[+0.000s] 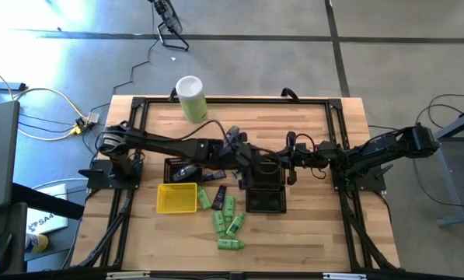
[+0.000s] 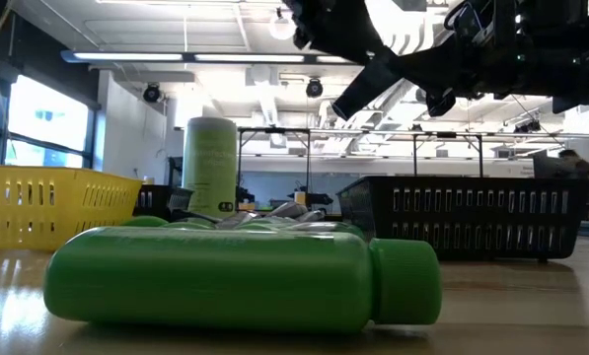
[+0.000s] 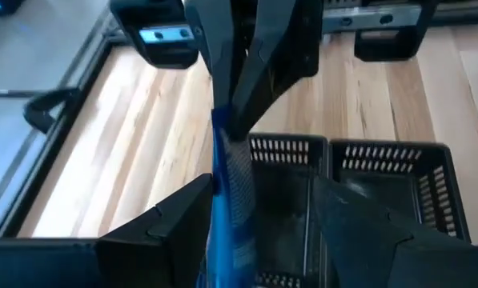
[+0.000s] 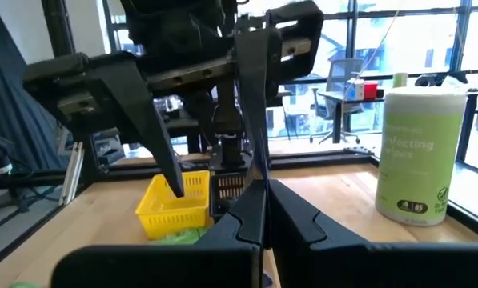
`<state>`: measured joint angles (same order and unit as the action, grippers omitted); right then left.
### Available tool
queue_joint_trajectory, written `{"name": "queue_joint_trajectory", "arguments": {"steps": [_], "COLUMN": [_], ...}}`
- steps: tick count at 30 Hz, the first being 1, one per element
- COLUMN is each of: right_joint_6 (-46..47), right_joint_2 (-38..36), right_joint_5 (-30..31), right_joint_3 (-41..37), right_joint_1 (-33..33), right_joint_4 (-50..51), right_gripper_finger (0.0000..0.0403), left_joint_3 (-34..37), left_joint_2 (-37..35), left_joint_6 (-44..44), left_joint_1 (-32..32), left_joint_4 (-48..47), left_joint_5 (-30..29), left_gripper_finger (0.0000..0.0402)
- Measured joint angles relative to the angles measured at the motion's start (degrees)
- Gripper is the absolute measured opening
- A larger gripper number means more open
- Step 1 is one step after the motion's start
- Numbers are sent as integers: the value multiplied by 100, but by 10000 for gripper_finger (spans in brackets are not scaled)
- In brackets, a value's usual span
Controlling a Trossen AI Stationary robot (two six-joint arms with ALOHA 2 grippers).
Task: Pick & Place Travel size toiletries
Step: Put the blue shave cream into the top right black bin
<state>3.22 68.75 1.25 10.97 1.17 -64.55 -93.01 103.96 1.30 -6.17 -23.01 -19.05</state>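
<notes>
Saw from above left pincer (image 1: pixel 252 159) and right pincer (image 1: pixel 283 162) meeting over black basket (image 1: pixel 264 201); green bottles (image 1: pixel 228 222) lying loose on desk (image 1: pixel 309 225). Saw low down a green bottle on its side. Found, from left wrist, right pincer clenched on blue packet (image 3: pixel 232 200), left pincer released around it.
</notes>
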Motion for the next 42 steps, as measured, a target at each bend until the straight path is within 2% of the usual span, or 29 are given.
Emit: {"name": "queue_joint_trajectory", "arguments": {"steps": [4,10,16,26,28,32,36,42], "right_joint_6": [4,15,52,462,541,597,576,560], "right_joint_2": [-2,0,-2,-2,-4,-11,-31,-42], "right_joint_5": [35,47,385,736,803,1087,1324,1559], "right_joint_3": [2,2,3,4,0,-1,-1,7], "right_joint_1": [0,0,0,-8,-41,-122,-249,-388], "right_joint_4": [4,11,152,127,108,-2,-63,-144], "right_gripper_finger": [3,3,3,3,3,3,3,3], "left_joint_3": [521,1434,2370,4016,4331,4988,5476,6000], "left_joint_2": [-231,-875,-1534,-2605,-2774,-3180,-3622,-4252], "left_joint_6": [-10,-202,-273,-452,-499,-677,-713,-727], "left_joint_1": [-37,-37,-31,-22,-22,-22,-24,-23], "left_joint_4": [574,1413,2221,2971,3518,4009,4224,3981], "left_joint_5": [65,523,625,610,634,880,1126,1101], "left_gripper_finger": [210,210,210,210,210,210,210,210]}}
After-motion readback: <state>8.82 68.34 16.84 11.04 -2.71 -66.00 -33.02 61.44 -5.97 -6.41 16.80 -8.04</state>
